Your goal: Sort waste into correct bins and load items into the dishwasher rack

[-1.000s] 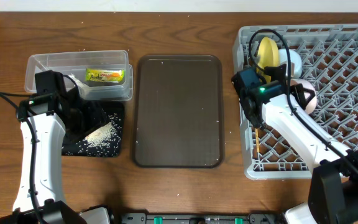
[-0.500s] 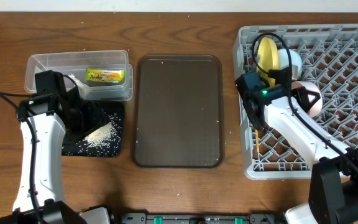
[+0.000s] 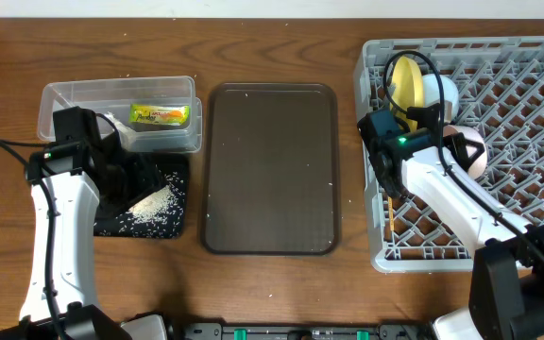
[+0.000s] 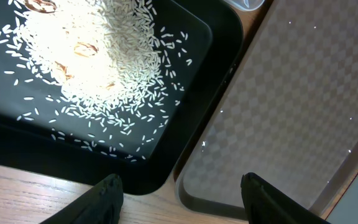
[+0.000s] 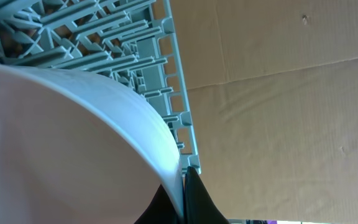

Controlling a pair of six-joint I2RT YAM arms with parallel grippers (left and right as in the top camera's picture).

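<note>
Progress | we see wrapper (image 3: pixel 160 115) in clear tub (image 3: pixel 59 94) and rice (image 3: pixel 154 201) in black tray (image 3: pixel 179 225), desk's left edge | yellow plate (image 3: pixel 404 80) stands in dishwasher rack (image 3: pixel 536 113), right edge | right end effector (image 5: pixel 182 186) pinches bowl (image 5: pixel 55 137) by rim there, unplaced | left end effector (image 4: pixel 185 199) spread, empty

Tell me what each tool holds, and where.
Right tool pinches the pale bowl by its rim; left tool is open, holding nothing.

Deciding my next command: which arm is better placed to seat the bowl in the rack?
Right. The right gripper holds the bowl by its rim over the rack; the left gripper hangs open above the black tray.
</note>
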